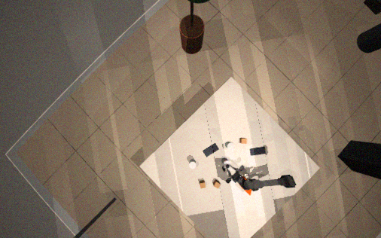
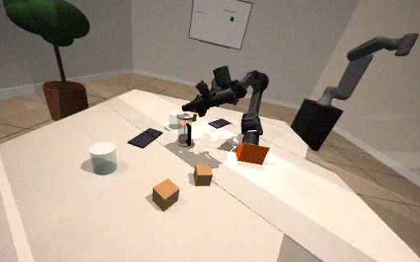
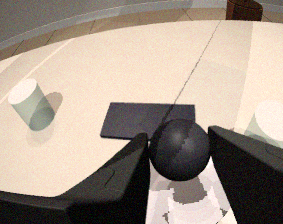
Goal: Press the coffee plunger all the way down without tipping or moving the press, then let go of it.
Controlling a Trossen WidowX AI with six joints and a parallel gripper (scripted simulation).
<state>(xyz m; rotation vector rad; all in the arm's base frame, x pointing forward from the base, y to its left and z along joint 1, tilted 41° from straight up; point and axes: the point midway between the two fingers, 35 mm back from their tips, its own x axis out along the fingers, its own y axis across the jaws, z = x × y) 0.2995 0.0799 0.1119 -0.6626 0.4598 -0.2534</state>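
Gripper (image 3: 180,156) clamped on plunger knob (image 3: 180,148); French press (image 2: 183,132) upright directly beneath, rod axis vertical, so release upward.

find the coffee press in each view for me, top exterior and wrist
Top: the coffee press is a small pale spot right of centre on the white table, at the arm's tip.
Exterior: it stands upright at centre, under the claw.
Wrist: only its dark round knob between the claw's fingers and the lid below show, at lower centre.
Shared landmark: the dark flat mat beside the press.
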